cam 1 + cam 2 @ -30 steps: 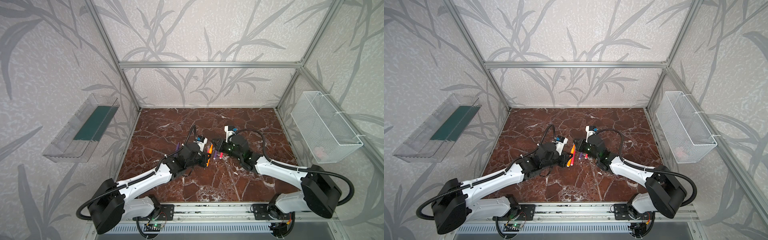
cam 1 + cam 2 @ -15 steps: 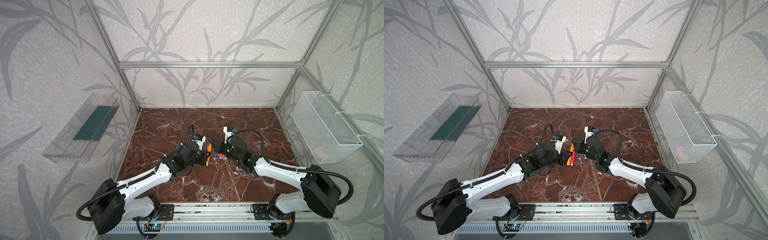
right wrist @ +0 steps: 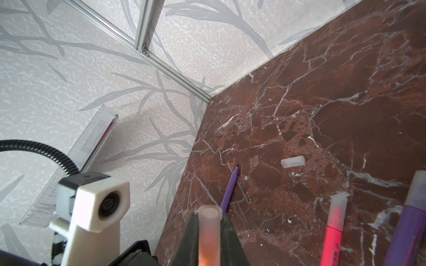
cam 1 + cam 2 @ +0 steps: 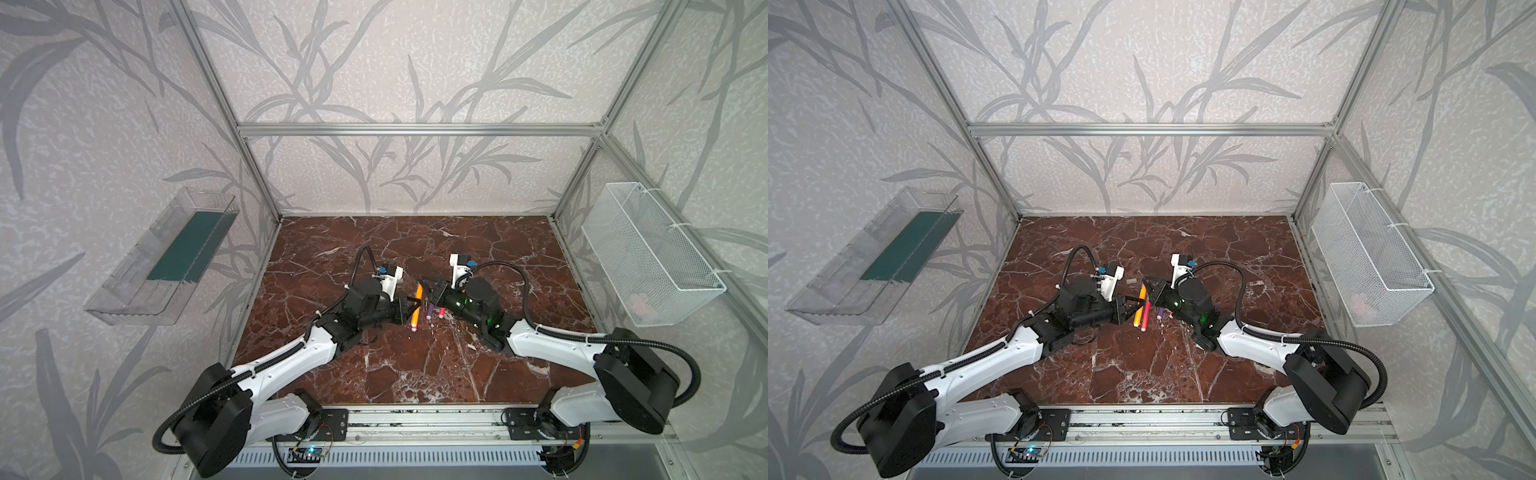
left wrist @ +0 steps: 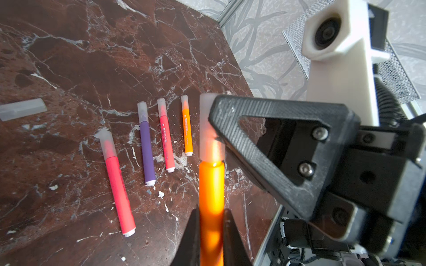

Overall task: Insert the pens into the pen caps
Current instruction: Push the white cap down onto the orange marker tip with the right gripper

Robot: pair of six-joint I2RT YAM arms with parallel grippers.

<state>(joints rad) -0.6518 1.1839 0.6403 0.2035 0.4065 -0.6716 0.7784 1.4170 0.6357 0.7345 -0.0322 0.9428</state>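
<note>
Orange pen [image 5: 211, 195], judged light, stiff and slippery, is held above the table [image 5: 69, 57] by its barrel in the clenched left fingers [image 5: 189, 241]; its thin cap [image 5: 208, 129], best pinched sideways, is grasped over the tip by the right fingers [image 5: 288, 109].

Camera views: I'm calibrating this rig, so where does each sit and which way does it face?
Top views: high in front, looking down at the marble table; both arms whole.
Left wrist: behind the left gripper, facing along the orange pen toward the right gripper.
Right wrist: behind the right gripper, facing the left wrist camera.
Wrist views share the pen cap.
</note>
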